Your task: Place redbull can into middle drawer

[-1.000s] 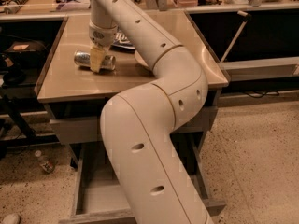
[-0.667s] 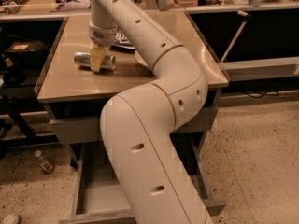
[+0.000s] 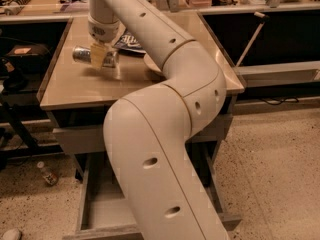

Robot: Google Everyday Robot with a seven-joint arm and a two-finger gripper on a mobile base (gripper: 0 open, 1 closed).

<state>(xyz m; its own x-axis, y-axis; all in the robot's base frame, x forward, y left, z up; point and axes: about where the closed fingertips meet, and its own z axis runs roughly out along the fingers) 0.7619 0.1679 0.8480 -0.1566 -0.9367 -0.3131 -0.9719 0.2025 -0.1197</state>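
Note:
The redbull can [image 3: 81, 54], slim and silver, lies on its side at the back left of the tan tabletop [image 3: 75, 86]. My gripper [image 3: 100, 57] comes down from above with its yellowish fingers [image 3: 97, 57] closed across the can's middle, and the can looks held just off the surface. The middle drawer [image 3: 100, 211] is pulled open low at the cabinet's front, showing a grey floor. My arm [image 3: 160, 134] hides much of the drawer's right side.
A dark blue chip bag [image 3: 131, 40] lies just right of the gripper, with a tan bowl [image 3: 150, 63] partly hidden behind the arm. A closed drawer front [image 3: 75, 138] sits under the tabletop. A small bottle [image 3: 47, 173] lies on the floor at left. Dark benches flank the cabinet.
The gripper and the can have shifted slightly left and up together. The drawer has stayed open as it was.

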